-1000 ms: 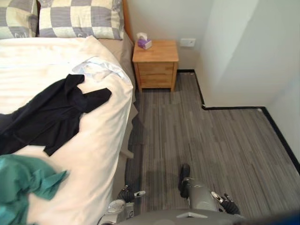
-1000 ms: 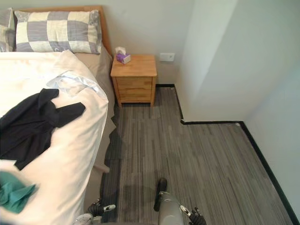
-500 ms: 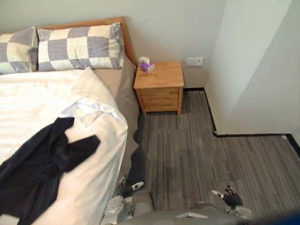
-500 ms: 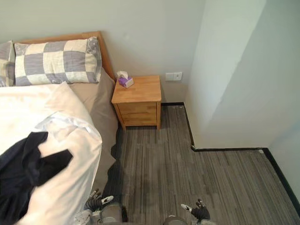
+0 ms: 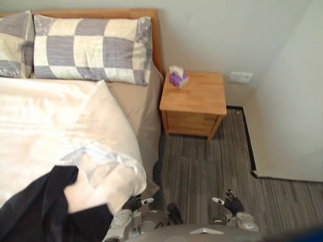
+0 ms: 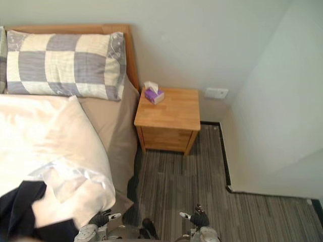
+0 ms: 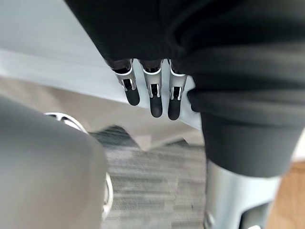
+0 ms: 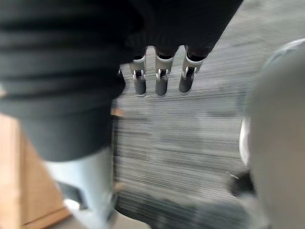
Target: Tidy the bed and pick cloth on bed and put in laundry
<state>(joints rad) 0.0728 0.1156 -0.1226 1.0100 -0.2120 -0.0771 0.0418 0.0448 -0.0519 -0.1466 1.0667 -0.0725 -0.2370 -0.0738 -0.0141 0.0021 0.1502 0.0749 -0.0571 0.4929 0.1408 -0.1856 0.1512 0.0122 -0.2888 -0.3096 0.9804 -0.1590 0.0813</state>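
A black cloth (image 5: 45, 212) lies on the white duvet (image 5: 55, 126) at the near corner of the bed, cut off by the picture's lower edge. The duvet's corner is folded back, baring a tan sheet (image 5: 135, 108) along the bed's right side. My left hand (image 5: 132, 204) hangs low beside the bed's edge, just right of the black cloth and apart from it; its fingers (image 7: 151, 95) are straight and hold nothing. My right hand (image 5: 232, 202) hangs over the floor, its fingers (image 8: 161, 81) straight as well, nothing in them.
Two checked pillows (image 5: 91, 48) rest against the wooden headboard. A wooden nightstand (image 5: 194, 101) with a purple tissue box (image 5: 177, 78) stands right of the bed by the wall. Grey striped floor (image 5: 202, 166) runs between bed and a wall corner on the right.
The camera has swung toward the head of the bed, so the teal cloth and most of the black cloth left the picture. Both hands stay low and hold nothing.
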